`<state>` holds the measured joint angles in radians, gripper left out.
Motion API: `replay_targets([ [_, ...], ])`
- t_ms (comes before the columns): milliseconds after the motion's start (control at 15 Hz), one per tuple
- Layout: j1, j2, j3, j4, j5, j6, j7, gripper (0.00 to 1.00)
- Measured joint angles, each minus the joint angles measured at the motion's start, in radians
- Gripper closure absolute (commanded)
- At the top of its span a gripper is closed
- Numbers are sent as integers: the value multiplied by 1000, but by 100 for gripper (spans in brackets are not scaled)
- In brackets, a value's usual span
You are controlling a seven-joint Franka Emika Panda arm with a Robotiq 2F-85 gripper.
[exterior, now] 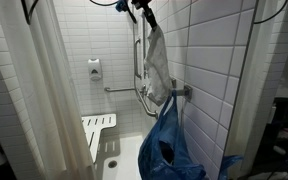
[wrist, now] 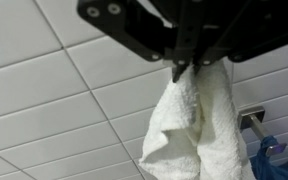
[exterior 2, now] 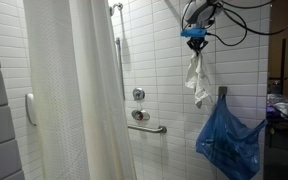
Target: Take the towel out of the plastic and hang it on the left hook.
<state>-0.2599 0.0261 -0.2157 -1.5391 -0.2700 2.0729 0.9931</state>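
Observation:
My gripper [wrist: 187, 70] is shut on the top of a white towel [wrist: 199, 130], which hangs down from the jaws in front of the white tiled wall. In both exterior views the gripper [exterior: 144, 17] [exterior 2: 195, 40] is high up near the wall, with the towel [exterior: 157, 68] [exterior 2: 196, 75] dangling below it. A blue plastic bag [exterior: 169, 145] [exterior 2: 227, 140] hangs open from a metal hook [exterior: 184, 92] [exterior 2: 222, 92] on the wall, below the towel. The hook [wrist: 252, 118] and a bit of the bag [wrist: 279, 155] show in the wrist view at the right.
This is a tiled shower stall. A white shower curtain [exterior: 44, 90] [exterior 2: 89, 90] hangs beside it. Metal grab bars [exterior: 137, 60] [exterior 2: 149, 128], a folded-down shower seat [exterior: 97, 128], a soap dispenser [exterior: 94, 69] and shower valves [exterior 2: 138, 95] are on the walls.

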Motion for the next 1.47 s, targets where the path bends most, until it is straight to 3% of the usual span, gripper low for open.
replay_targets([
  [667,1,80,-14,74,-12,-20,23,99],
  [1467,6,178,-28,131,-111,-54,123,99],
])
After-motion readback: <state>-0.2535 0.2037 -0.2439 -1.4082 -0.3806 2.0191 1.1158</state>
